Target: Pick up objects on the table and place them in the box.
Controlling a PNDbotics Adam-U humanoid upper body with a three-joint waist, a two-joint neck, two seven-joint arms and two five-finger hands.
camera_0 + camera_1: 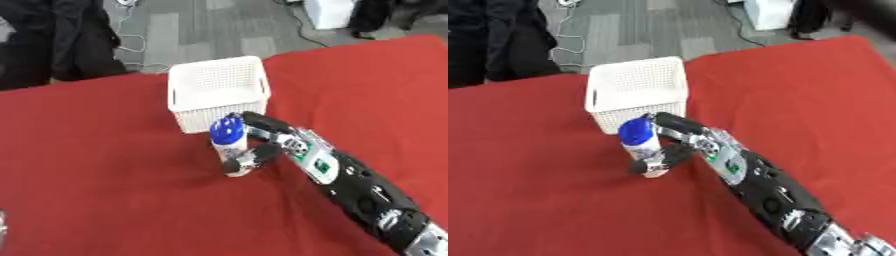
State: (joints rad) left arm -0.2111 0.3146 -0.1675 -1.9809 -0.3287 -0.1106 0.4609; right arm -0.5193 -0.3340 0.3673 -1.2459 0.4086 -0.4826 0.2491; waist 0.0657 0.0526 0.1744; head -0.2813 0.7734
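Observation:
A white bottle with a blue cap (229,141) stands upright on the red table just in front of the white mesh basket (218,91). My right hand (267,140) reaches in from the lower right, its fingers curled behind the bottle's top and its thumb pressed against the lower part, so it is shut on the bottle. The bottle's base appears to touch the cloth. The basket looks empty from here. At the lower left edge a pale bit of what may be my left hand (3,226) shows; its fingers are not readable.
The red tablecloth (105,175) covers the whole work surface. A dark-clothed person stands beyond the far left edge (52,40). Grey floor with cables and a white box (328,12) lie past the table.

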